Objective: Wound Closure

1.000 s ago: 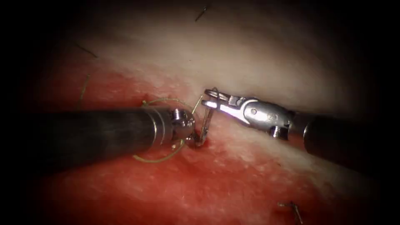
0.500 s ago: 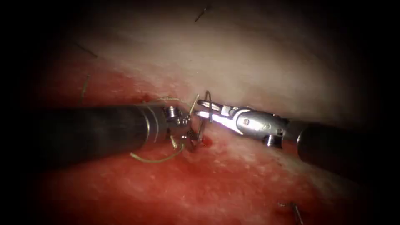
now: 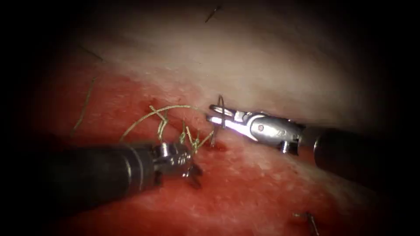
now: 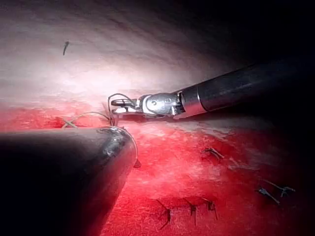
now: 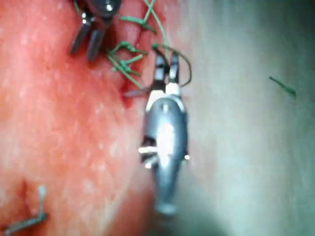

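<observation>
Red fluid (image 3: 262, 196) spread wide across the near ground, fading to pale further up. One short dark cut end of thread (image 3: 212, 13) lying alone near the top of the endoscope view, a thin stray strand (image 3: 84, 107) far to the left, a small dark stitch (image 3: 309, 218) at lower right. From the left wrist, a row of three dark stitches (image 4: 191, 210) side by side, with two further stitches (image 4: 212, 153) well apart from them.

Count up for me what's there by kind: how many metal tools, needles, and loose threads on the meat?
Tools: 2, the left tool, holding nothing, and the right tool, jaws open at the needle.
Needles: 1, the needle, not held, its tip in the tissue.
Threads: 1, the thread, lying looped beside the cut.
Total: 4.
</observation>
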{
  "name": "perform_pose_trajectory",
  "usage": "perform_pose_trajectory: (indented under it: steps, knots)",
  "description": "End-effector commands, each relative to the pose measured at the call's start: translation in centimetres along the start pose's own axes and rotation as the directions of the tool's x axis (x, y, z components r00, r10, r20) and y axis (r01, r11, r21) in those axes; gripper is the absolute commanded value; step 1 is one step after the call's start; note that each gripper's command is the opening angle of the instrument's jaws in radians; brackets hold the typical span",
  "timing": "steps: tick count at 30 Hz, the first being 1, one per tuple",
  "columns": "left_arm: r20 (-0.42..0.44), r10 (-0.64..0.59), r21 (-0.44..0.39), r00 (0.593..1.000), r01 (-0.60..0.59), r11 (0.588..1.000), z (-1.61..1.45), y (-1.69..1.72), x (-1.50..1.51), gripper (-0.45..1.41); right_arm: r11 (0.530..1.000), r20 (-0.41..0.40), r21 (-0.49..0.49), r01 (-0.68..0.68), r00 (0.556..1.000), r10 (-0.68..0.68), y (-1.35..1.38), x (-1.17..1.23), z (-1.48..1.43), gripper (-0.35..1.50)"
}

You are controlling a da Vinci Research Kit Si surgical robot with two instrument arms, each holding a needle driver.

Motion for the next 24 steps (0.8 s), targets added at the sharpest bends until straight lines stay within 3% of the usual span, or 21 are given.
perform_pose_trajectory:
  steps: [1,12,24]
  knots:
    - [-0.008,-0.001,0.005,1.000,0.001,1.000,0.10,-0.01,0.04,0.00,1.000,-0.003,-0.002,-0.009,1.000,0.009,-0.01,-0.05,0.08,-0.35]
    - [-0.020,0.014,0.000,1.000,-0.014,1.000,0.44,-0.19,-0.13,-0.03,0.993,0.000,-0.013,-0.117,0.993,0.117,0.02,-0.04,0.08,-0.35]
    - [-0.017,0.017,-0.007,1.000,-0.017,1.000,0.51,-0.26,-0.28,-0.03,0.991,0.026,-0.008,-0.132,0.991,0.133,0.13,-0.04,0.05,-0.35]
